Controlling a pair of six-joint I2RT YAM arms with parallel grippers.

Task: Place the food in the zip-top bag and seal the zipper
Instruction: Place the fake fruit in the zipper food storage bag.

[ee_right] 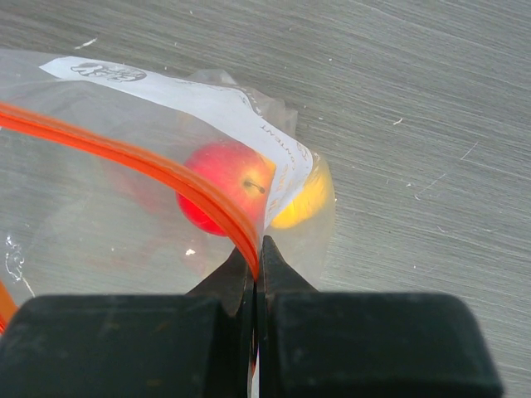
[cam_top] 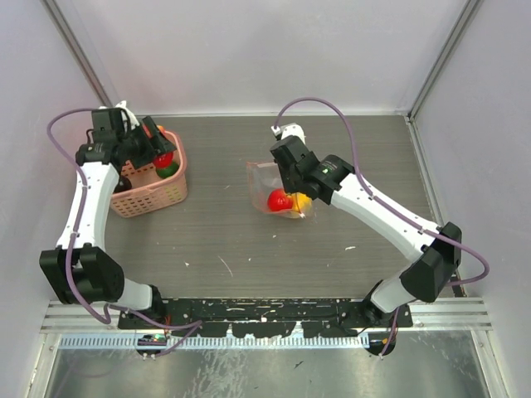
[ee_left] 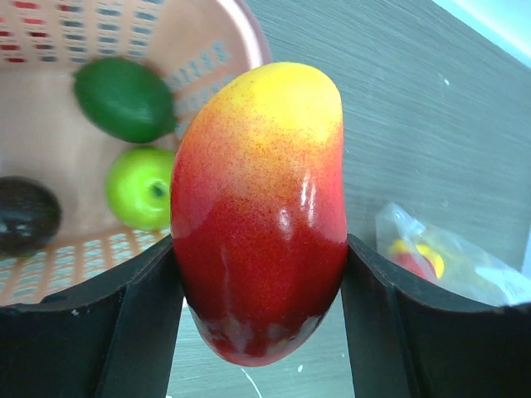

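The right end effector is pinched fully closed on the zipper, the thin red-orange strip along the mouth of the zip-top bag, which lies on the grey wood-grain counter. Just past that pinch, inside the bag, sit a glossy red apple and a yellow fruit. The film is clear, thin and crinkly, so a single pinch may let the mouth sag shut.

Well to the left of the bag, the left end effector stands fairly wide. It is clamped across a smooth, rounded red-and-yellow mango above the rim of the pink lattice basket. That hard, shiny skin could slip from the grip. The bulky mango could also snag the zipper and tug the bag loose.

Farther from the bag, in the basket, lie a green apple, a darker green oval fruit and a dark purple-brown fruit.
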